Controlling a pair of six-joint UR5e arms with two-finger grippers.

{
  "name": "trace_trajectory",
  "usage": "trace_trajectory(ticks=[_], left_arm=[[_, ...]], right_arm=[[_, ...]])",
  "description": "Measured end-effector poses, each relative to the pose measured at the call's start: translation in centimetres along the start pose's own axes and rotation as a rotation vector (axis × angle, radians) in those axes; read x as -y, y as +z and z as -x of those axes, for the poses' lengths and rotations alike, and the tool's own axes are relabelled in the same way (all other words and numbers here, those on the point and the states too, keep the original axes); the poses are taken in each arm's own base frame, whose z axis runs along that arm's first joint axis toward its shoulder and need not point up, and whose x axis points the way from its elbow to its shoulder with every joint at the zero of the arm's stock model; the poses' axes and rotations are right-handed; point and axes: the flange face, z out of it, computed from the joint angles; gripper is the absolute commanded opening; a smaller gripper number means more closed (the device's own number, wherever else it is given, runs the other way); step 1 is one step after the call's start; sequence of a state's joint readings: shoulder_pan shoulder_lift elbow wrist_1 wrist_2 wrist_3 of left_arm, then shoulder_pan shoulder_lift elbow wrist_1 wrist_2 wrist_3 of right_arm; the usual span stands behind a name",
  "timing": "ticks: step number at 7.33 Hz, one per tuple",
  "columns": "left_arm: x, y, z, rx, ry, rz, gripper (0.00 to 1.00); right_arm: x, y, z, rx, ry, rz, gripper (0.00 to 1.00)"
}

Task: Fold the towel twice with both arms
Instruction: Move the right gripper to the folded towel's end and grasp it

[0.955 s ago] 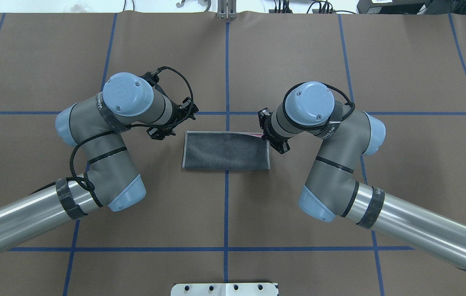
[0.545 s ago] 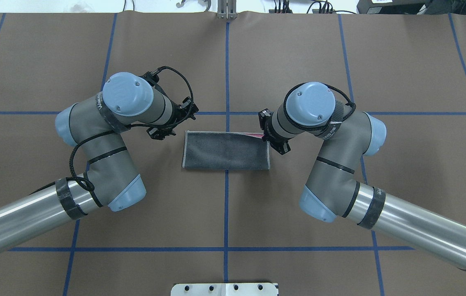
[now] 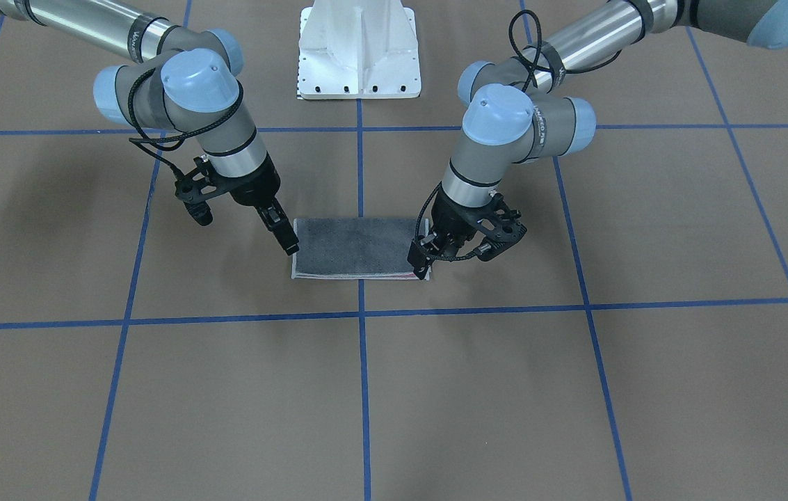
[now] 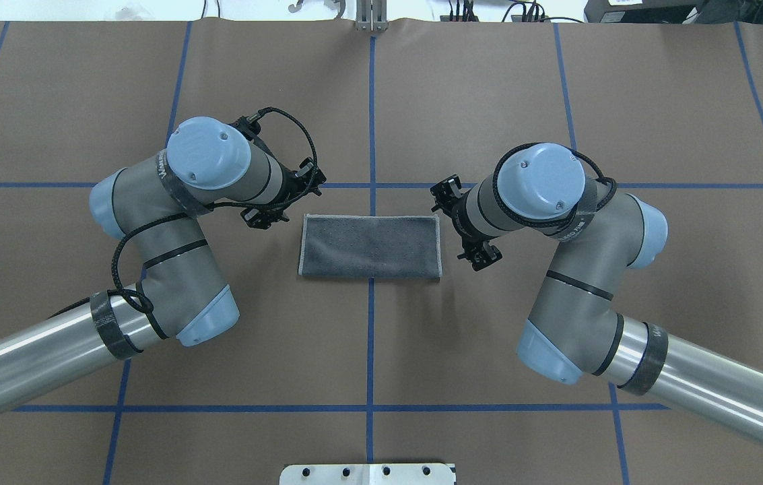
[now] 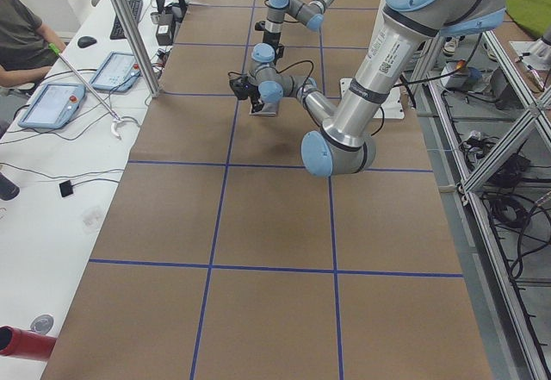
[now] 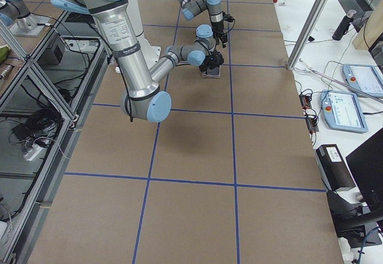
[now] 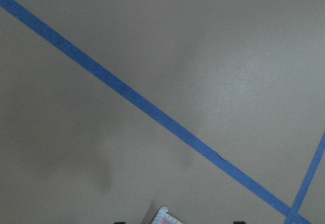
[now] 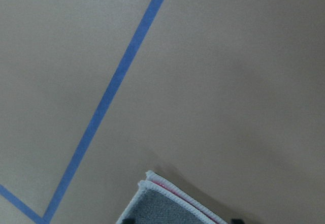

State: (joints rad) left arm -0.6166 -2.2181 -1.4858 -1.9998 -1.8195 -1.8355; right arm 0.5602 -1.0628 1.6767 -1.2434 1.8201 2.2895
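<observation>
Towel (image 4: 371, 246) long axis runs arm-to-arm; left end effector (image 3: 422, 263), right end effector (image 3: 289, 241) at opposite short edges, both wide, empty.

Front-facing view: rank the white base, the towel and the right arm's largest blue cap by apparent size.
1. White base, by a modest margin.
2. Towel.
3. Blue cap, clearly smallest though raised nearer the camera.

I see L gripper (image 3: 421, 262) and R gripper (image 3: 288, 240) both low, jaws apart. Wrists tilted inward, elbows bent.
</observation>
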Motion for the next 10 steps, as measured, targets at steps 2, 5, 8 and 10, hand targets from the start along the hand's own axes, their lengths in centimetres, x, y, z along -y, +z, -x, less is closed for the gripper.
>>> trace_trajectory(ticks=[2,5,8,10], left_arm=[[0.6,-1.1,-0.3,-0.003,-0.008,0.027,0.77],[1.2,-1.6,-0.4,-0.003,-0.014,0.039,0.77],[1.2,-1.5,-0.4,-0.004,-0.014,0.04,0.77],[1.2,-1.5,-0.3,-0.005,-0.015,0.04,0.77]], right_arm=[[-2.4,1.3,-1.8,0.007,0.059,-0.016,0.88],[-4.8,2.7,-3.4,0.0,0.143,-0.022,0.77],[-5.6,3.3,-4.3,-0.016,0.15,-0.022,0.45],[-5.5,3.5,-4.5,-0.02,0.15,-0.025,0.4]])
